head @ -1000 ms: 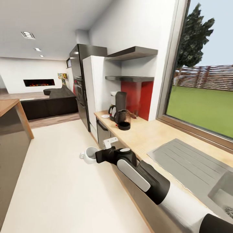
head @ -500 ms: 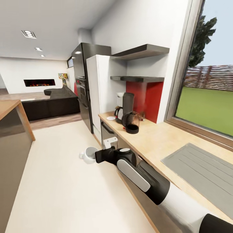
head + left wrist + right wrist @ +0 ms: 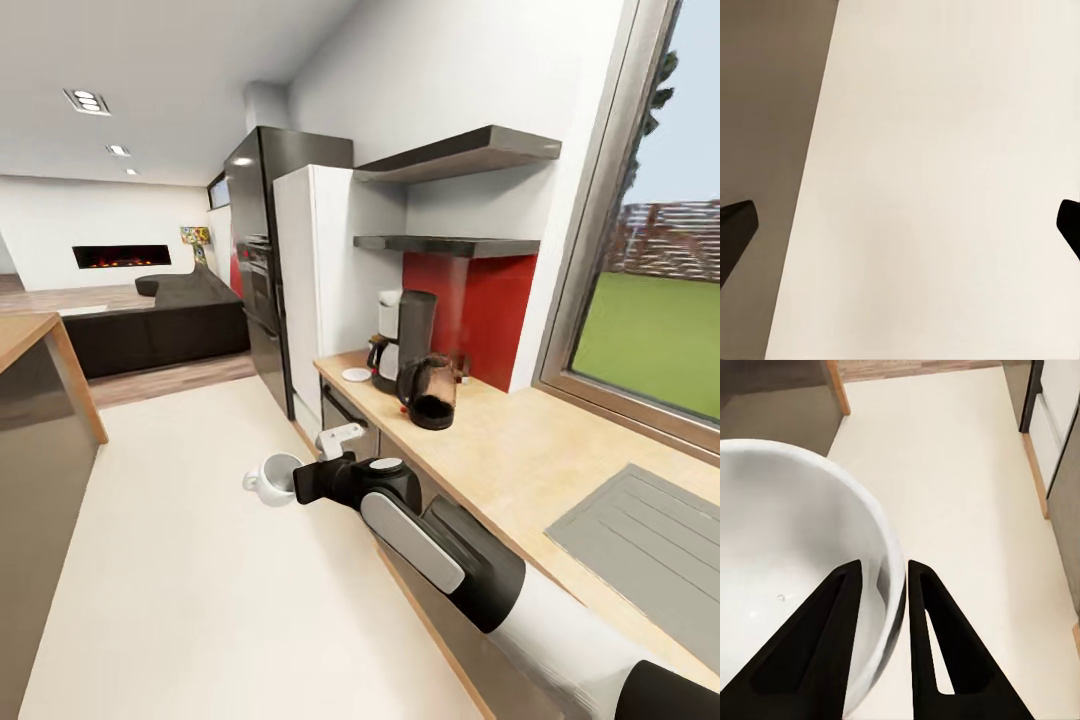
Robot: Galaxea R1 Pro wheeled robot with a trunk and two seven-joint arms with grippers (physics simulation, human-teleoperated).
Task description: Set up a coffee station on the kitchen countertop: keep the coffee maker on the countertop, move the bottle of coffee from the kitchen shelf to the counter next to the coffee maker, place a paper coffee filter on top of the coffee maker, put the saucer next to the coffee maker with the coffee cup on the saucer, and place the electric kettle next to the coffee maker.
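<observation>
Coffee cup (image 3: 795, 577) rim pinched in right tool (image 3: 881, 577).

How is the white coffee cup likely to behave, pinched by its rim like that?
The coffee cup looks rigid and probably light. The right gripper clamps only its thin, glossy wall, so it might slip or swing. Hanging over bare floor, it could break if dropped.

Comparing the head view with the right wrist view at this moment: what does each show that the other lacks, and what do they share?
Head view alone: the kitchen countertop with the coffee maker, the electric kettle in front of it, and the saucer lying beside the coffee maker.

Right wrist view alone: the grip itself, one finger inside the cup and one outside, pinching the wall at the rim.

Both: the coffee cup held by the right gripper above the pale floor, off the counter.
</observation>
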